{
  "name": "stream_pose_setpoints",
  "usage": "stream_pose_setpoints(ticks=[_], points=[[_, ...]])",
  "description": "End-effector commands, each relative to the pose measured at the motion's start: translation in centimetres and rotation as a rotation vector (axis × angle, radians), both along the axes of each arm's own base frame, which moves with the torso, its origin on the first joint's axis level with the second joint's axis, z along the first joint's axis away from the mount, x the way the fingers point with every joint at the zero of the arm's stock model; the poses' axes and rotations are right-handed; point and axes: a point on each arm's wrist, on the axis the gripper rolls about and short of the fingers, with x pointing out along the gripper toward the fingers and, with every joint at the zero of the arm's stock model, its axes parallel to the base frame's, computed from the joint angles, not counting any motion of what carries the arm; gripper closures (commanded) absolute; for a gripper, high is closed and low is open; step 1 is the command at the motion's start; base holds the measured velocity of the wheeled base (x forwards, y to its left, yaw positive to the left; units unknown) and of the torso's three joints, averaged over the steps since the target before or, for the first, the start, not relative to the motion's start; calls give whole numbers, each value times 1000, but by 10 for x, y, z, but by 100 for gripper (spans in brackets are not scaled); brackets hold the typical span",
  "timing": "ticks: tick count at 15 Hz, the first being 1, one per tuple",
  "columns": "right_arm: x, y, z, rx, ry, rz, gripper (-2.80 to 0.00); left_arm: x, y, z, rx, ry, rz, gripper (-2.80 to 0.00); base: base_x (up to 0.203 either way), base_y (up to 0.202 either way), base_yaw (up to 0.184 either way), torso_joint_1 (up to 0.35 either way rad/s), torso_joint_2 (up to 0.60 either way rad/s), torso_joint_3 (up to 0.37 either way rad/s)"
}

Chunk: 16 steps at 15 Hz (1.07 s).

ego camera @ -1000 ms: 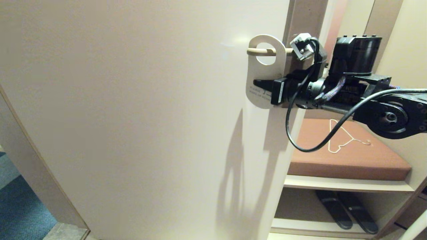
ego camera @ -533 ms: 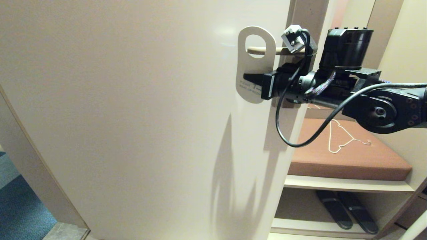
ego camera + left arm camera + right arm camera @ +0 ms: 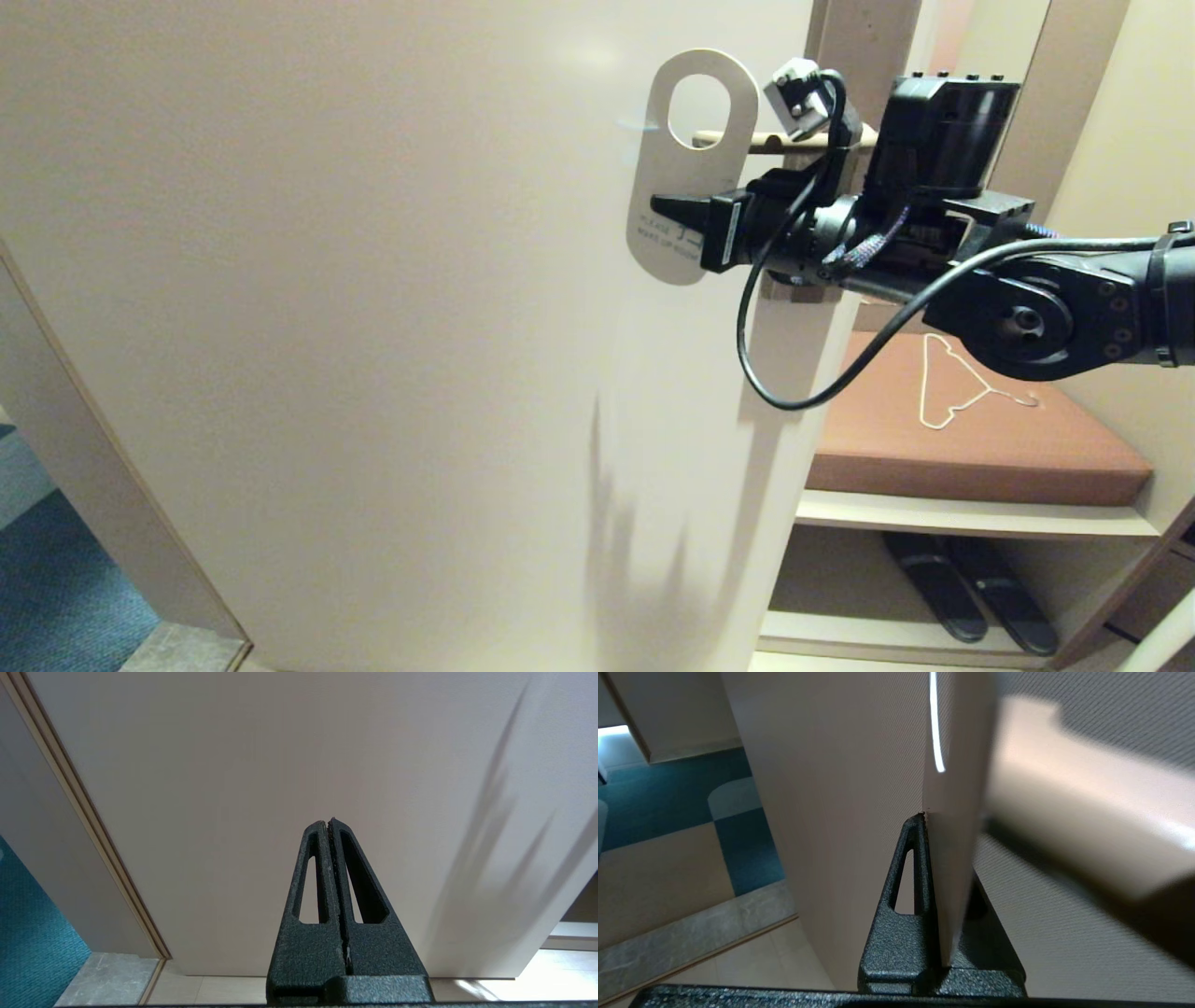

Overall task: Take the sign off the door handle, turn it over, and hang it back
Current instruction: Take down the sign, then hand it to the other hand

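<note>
White sign (image 3: 686, 168), clamped in R gripper (image 3: 665, 205), is sliding left off handle (image 3: 780, 140) tip w/ hole now clear, so removal's about done; L gripper (image 3: 331, 823) is idling shut by door (image 3: 373, 327).

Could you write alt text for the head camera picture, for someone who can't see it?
A black robot arm's right gripper pinches a white door sign, its hole just clear of the door handle tip, against a pale door.

A broad pale beige door (image 3: 373, 327) fills the frame's left and centre. Lower left shows teal carpet (image 3: 56, 588); lower right, a brown cushioned bench shelf (image 3: 971, 439).
</note>
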Motion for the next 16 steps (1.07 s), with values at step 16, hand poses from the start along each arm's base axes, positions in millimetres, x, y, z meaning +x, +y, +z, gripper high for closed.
stream_pose_setpoints(ticks=[16], points=[[-69,-29,12,-4,9,122,0,0,0,0,0,0,0,0,0,0,0,0,0,0]])
